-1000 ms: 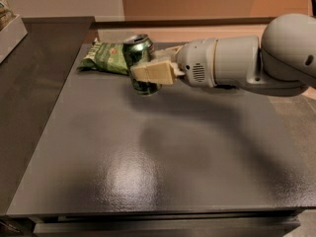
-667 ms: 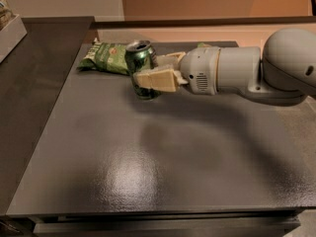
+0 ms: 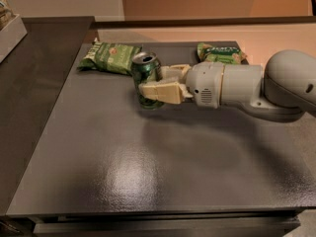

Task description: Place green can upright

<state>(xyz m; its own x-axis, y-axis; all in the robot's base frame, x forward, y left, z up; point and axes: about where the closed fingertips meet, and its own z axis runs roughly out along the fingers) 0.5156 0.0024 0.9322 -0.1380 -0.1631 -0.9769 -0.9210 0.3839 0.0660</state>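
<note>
The green can (image 3: 144,71) stands upright on the dark grey table (image 3: 148,172), near its back middle, with its silver pull-tab top facing up. My gripper (image 3: 151,84) reaches in from the right and is shut on the can's lower half, one pale finger (image 3: 160,93) in front of it and the other behind it. The can's base appears to rest on the table top. My grey arm (image 3: 247,85) stretches off to the right edge.
A flat green snack bag (image 3: 109,57) lies just behind and left of the can. A second green bag (image 3: 219,53) lies at the back right, behind my arm. A white box (image 3: 10,31) sits on the darker counter (image 3: 44,63) at the far left.
The can and my gripper have shifted slightly right and towards the front, away from the left snack bag. The can stays upright in the fingers.
</note>
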